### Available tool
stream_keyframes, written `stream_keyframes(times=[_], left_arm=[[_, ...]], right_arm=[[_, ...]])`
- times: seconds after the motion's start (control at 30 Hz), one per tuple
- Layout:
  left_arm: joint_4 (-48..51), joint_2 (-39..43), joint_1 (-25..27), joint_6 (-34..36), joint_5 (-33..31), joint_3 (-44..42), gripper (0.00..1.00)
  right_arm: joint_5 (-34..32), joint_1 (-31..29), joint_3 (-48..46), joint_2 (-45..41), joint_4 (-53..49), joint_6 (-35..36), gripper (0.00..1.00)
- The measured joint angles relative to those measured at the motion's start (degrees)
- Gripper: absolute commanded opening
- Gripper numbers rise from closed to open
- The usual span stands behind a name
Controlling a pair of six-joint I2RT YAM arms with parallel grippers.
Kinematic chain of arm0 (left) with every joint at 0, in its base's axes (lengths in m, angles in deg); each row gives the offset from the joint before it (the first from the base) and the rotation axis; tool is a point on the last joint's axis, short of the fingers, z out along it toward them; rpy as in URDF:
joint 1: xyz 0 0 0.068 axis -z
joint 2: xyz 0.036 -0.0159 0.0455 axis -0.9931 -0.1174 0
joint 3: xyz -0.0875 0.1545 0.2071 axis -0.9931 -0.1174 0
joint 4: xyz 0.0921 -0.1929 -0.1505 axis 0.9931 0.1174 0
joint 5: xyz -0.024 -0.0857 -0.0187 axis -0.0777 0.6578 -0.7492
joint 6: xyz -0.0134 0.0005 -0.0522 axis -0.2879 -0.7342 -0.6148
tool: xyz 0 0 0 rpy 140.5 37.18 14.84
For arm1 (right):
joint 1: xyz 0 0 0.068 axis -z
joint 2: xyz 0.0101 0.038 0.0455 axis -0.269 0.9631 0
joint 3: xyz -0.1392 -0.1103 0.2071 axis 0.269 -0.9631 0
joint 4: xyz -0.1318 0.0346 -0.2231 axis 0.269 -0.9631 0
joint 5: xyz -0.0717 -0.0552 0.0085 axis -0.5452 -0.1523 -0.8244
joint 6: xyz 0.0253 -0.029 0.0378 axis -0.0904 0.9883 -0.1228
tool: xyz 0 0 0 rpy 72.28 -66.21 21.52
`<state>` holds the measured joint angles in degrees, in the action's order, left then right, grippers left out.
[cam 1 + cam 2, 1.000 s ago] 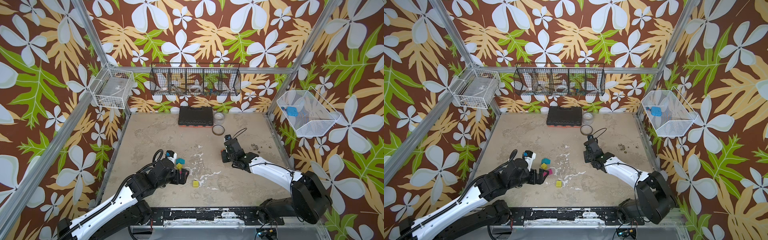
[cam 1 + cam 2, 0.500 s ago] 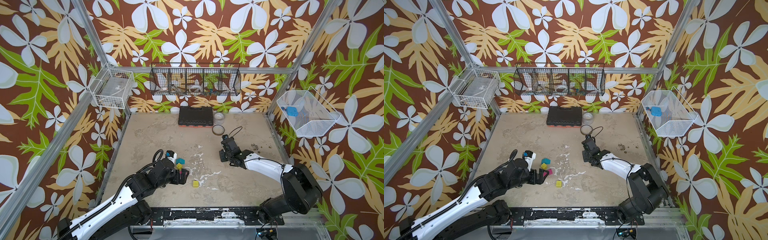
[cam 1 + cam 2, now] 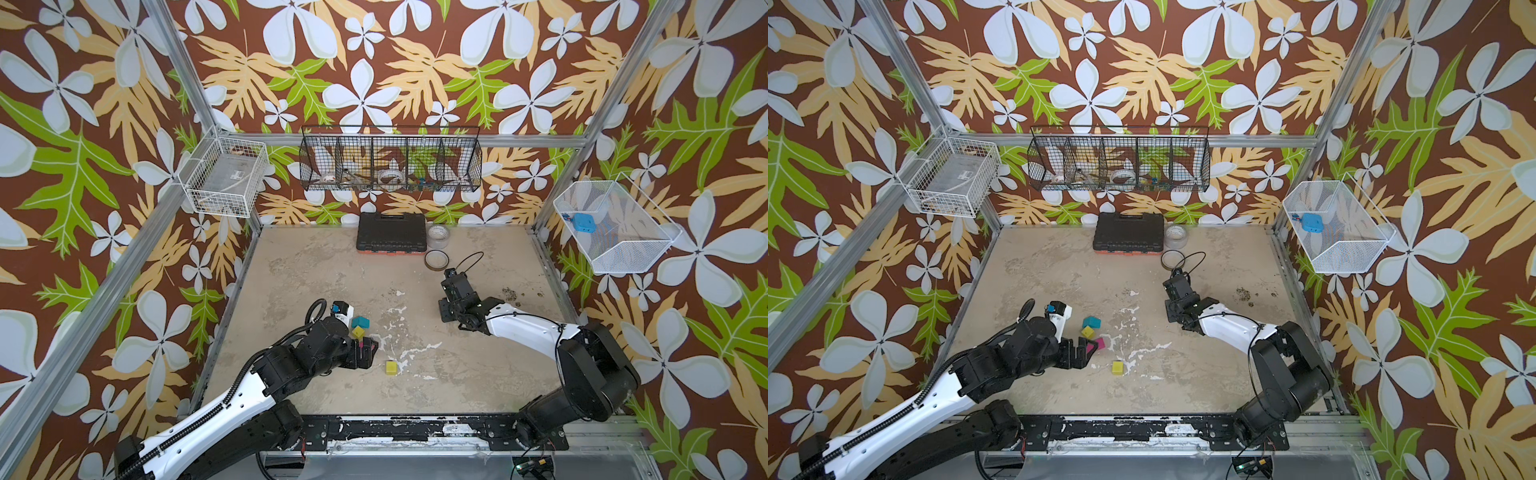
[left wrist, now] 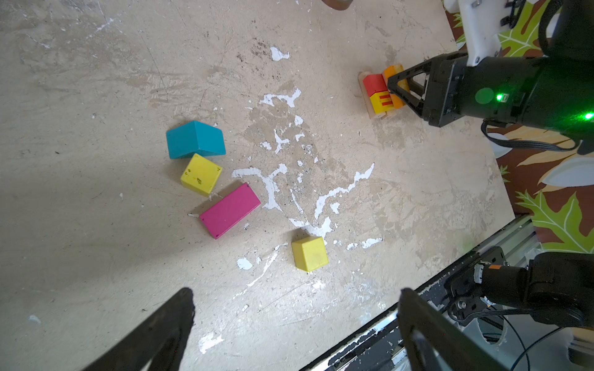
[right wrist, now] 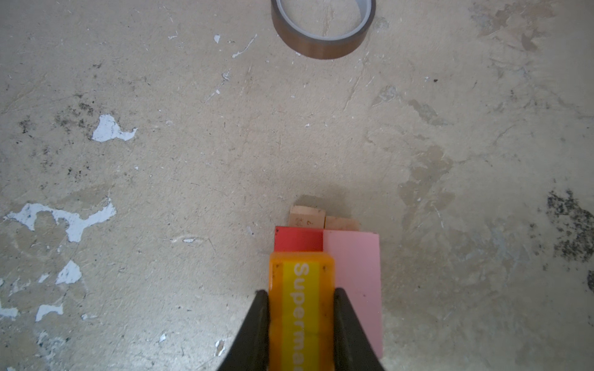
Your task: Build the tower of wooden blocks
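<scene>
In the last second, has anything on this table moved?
The right arm folded its elbow inward, and the right pincer edged slightly left, still gripping the orange block. Nothing was picked up or let go. The left arm, the open left pincer, the blue block, the magenta block and the two yellow cubes stayed put.

A roof-shaped block (image 3: 1091, 322) lay behind a cube (image 3: 1087, 331), an oblong block (image 3: 1099, 343) before them, a second cube (image 3: 1118, 367) apart front-right. A tape roll (image 3: 1176, 237) sat right of the rear tool case (image 3: 1128, 232).
</scene>
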<state>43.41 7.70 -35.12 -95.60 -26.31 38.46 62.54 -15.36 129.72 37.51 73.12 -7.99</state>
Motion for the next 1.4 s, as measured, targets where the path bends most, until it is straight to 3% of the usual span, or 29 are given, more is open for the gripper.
stream_keyframes(times=[0.37,0.8,1.13,1.27,1.4], left_arm=[[0.0,0.0,0.0,0.0,0.0,0.0,1.00],[0.0,0.0,0.0,0.0,0.0,-0.1,1.00],[0.0,0.0,0.0,0.0,0.0,-0.1,1.00],[0.0,0.0,0.0,0.0,0.0,-0.1,1.00],[0.0,0.0,0.0,0.0,0.0,-0.1,1.00]], right_arm=[[-0.1,0.3,0.3,1.5,0.0,0.0,0.22],[-0.2,0.3,1.0,2.5,0.0,0.0,0.37],[-0.3,0.3,1.0,2.1,0.0,0.0,0.39],[-0.3,0.3,1.0,1.0,-0.1,0.0,0.46],[-0.3,0.3,0.4,-1.3,-0.1,0.0,0.61]])
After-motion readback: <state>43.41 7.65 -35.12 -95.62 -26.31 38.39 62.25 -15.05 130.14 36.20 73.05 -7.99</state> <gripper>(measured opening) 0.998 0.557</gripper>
